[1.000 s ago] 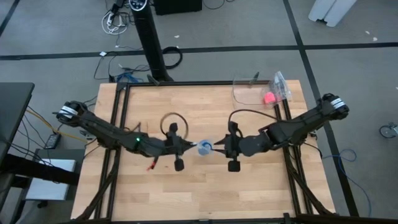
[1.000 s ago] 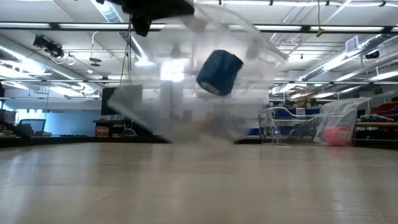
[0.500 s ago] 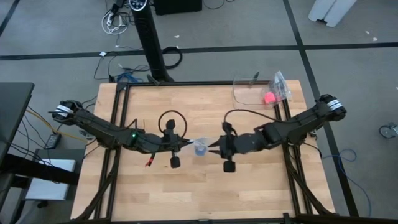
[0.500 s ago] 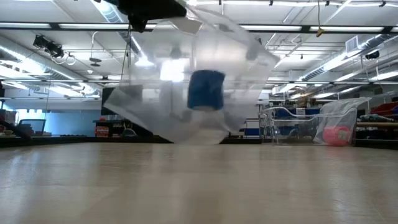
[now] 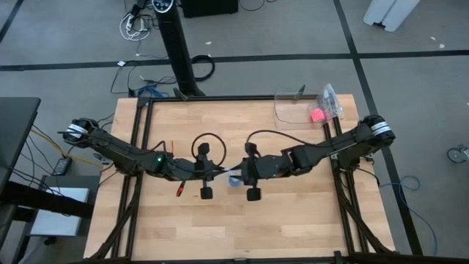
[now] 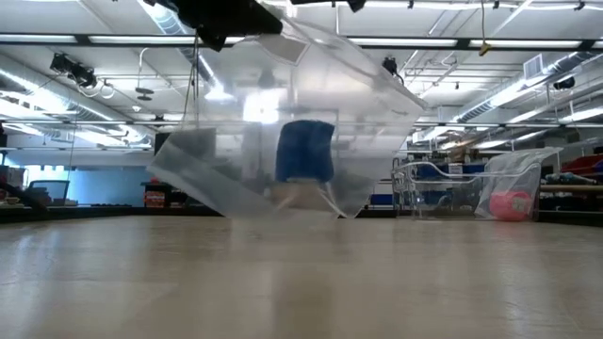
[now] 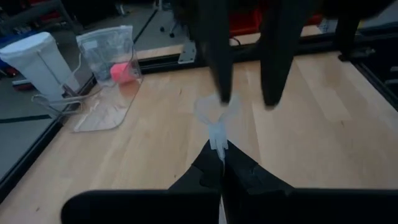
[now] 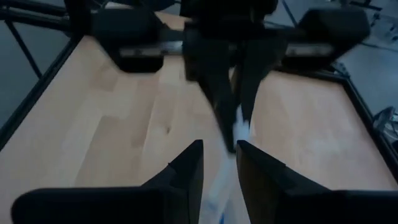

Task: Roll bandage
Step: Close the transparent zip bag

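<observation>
Losing the clear plastic bag (image 6: pixel 363 89) looks like the main risk. It hangs in the air above the table (image 5: pixel 293 220) with the bandage (image 6: pixel 306 151) loose inside it, and only a thin pinch of film seems to carry the load. The left gripper (image 5: pixel 213 174), reaching in from 9 o'clock, has its jaws closed tight on a crumpled tab of the bag's edge, as the left wrist view shows. If that tab slides out, bag and bandage would drop together. The right gripper (image 5: pixel 244 174), coming from 3 o'clock, meets it nose to nose just toward 6 o'clock of the table's centre. Its jaws stand apart with a strip of film running between them, and no clamp on that film can be made out. A pull from either arm while the other grips poorly could tear the film or tip the bag, letting the bandage tumble to a corner or out of the mouth. Where the mouth lies cannot be told. The bandage is a bright blue, short, fat coil, already wound up. In the low view it stands roughly upright against the lower middle of the bag, blurred by the film, with its hollow centre not visible. It is clear of the tabletop. A pink ball (image 5: pixel 316 115) sits in a second clear bag (image 5: pixel 293 110) at about 1 o'clock, well apart from both grippers.
</observation>
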Controlling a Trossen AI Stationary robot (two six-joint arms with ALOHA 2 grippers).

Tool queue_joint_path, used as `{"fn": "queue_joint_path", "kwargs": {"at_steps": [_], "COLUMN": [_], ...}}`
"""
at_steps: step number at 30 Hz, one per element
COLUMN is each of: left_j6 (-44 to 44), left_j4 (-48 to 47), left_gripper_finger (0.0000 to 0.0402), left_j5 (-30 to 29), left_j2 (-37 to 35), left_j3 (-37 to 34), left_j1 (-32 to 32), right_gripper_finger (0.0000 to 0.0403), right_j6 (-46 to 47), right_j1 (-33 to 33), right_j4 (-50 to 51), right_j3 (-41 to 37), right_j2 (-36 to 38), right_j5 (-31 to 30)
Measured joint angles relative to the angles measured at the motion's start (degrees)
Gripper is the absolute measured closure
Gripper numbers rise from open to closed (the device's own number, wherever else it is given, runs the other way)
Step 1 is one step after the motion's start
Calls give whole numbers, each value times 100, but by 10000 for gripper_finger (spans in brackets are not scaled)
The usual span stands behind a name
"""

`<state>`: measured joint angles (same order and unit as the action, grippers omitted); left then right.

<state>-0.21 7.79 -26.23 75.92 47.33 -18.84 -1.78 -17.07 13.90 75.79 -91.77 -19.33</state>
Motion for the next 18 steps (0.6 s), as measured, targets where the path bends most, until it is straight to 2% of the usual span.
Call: {"fn": "queue_joint_path", "kwargs": {"at_steps": [6, 12, 18], "left_j6": [58, 109, 103], "left_j4": [12, -68, -61], "left_gripper_finger": [400, 400, 400], "left_j5": [37, 22, 7], "left_j2": [0, 7, 2], "left_j3": [11, 0, 0], "left_j1": [-38, -74, -76], "right_gripper_finger": [306, 308, 342], "right_j6": [-38, -27, -44], "right_j1": [216, 266, 273], "right_j4": [228, 240, 185], "right_j3": [394, 404, 404], "right_j2": [-393, -487, -484], "right_j5": [-4, 59, 251]}}
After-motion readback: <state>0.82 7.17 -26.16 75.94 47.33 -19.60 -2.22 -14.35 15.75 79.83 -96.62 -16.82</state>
